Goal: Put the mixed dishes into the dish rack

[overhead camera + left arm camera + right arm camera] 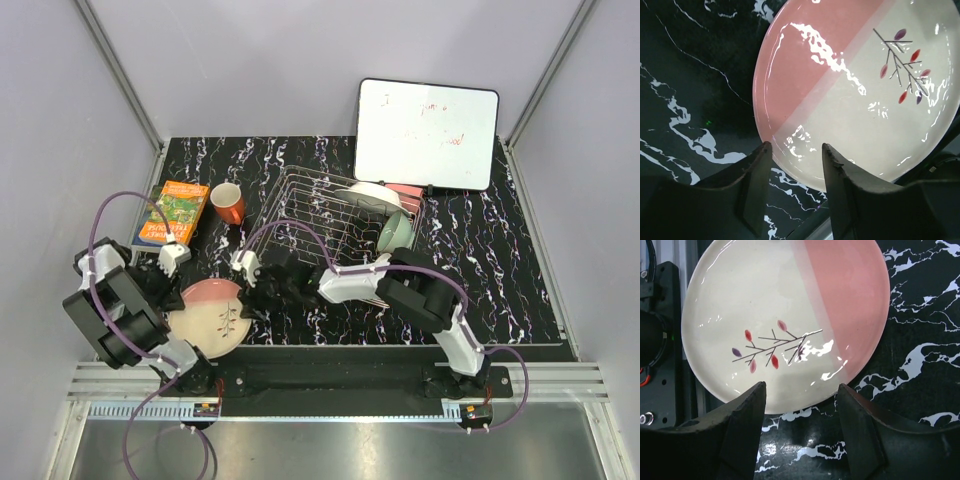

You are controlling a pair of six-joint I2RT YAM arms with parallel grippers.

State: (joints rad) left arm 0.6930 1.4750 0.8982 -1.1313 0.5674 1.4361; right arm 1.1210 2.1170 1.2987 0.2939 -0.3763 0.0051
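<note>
Marbled table (500, 280) holds pink-and-cream plate (210, 318) flat, pink half far-left; left gripper (796, 147), right gripper (801, 387): jaws spread.

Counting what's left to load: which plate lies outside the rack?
The pink-and-cream twig plate, flat on the table at front left; the white plate sits inside the dish rack.
</note>
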